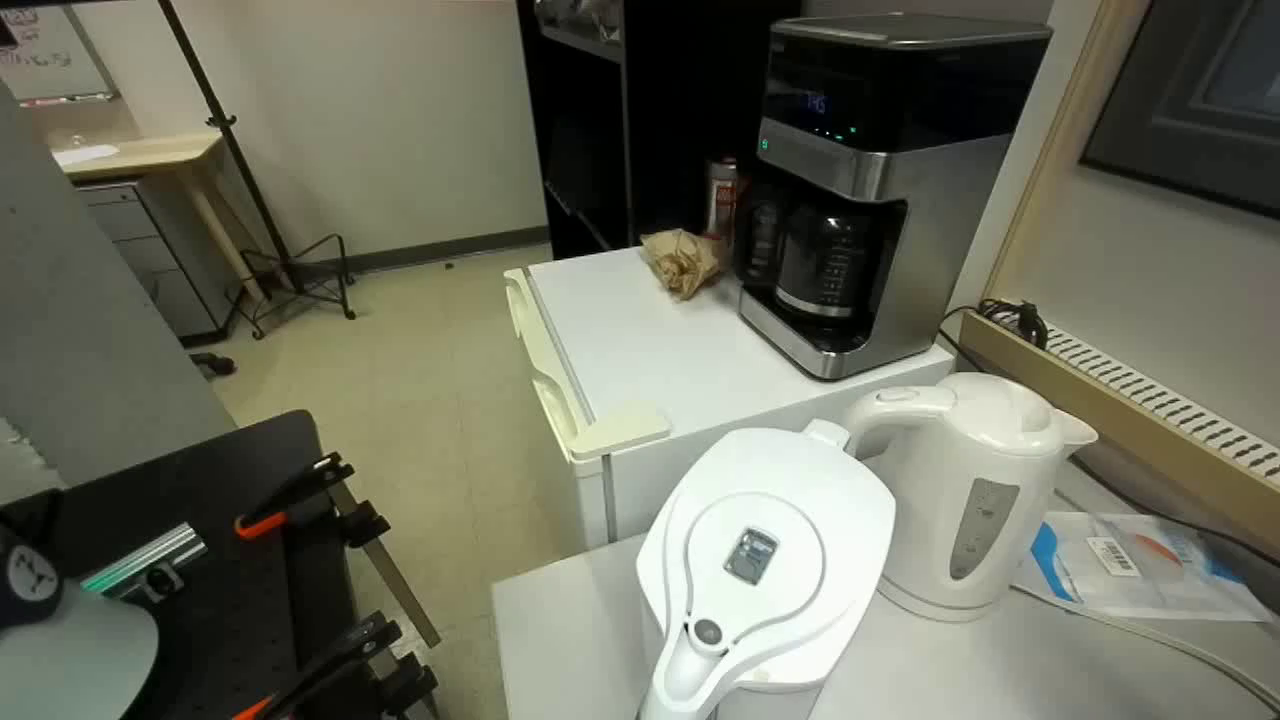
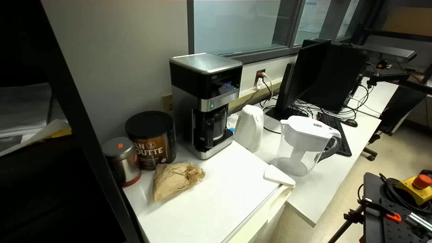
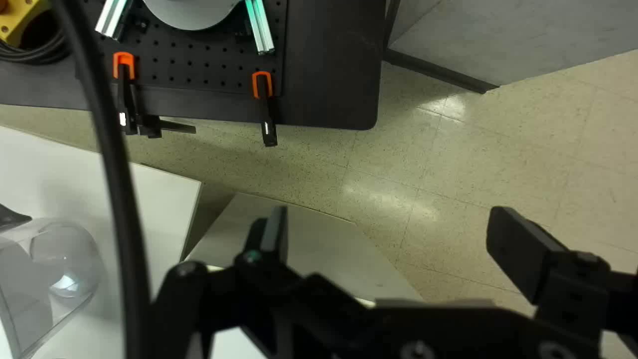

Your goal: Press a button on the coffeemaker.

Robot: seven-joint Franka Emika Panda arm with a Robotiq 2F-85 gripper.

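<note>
Gripper (image 3: 388,224) spread — wrist view only, coffeemaker (image 1: 905,175) — both exterior views

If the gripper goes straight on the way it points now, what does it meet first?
Probably the floor: in the wrist view, the open gripper has it midway between its fingertips. One finger overlaps the fridge front, though, and might catch it sooner; depth is unclear.

White worktop (image 2: 219,195), with another worktop (image 2: 317,189) just beside it.
The coffeemaker (image 2: 206,104) is stood upright on the former; beside it are set a tub (image 2: 152,141), a tin (image 2: 123,160) and a crumpled paper bag (image 2: 177,180). On the latter, a kettle (image 1: 965,480), jug (image 1: 800,520) and packet (image 1: 1145,560) are grouped at the near end, and a keyboard (image 2: 337,124), mouse (image 2: 350,122) and monitor foot (image 2: 279,113) are placed farther along.
</note>
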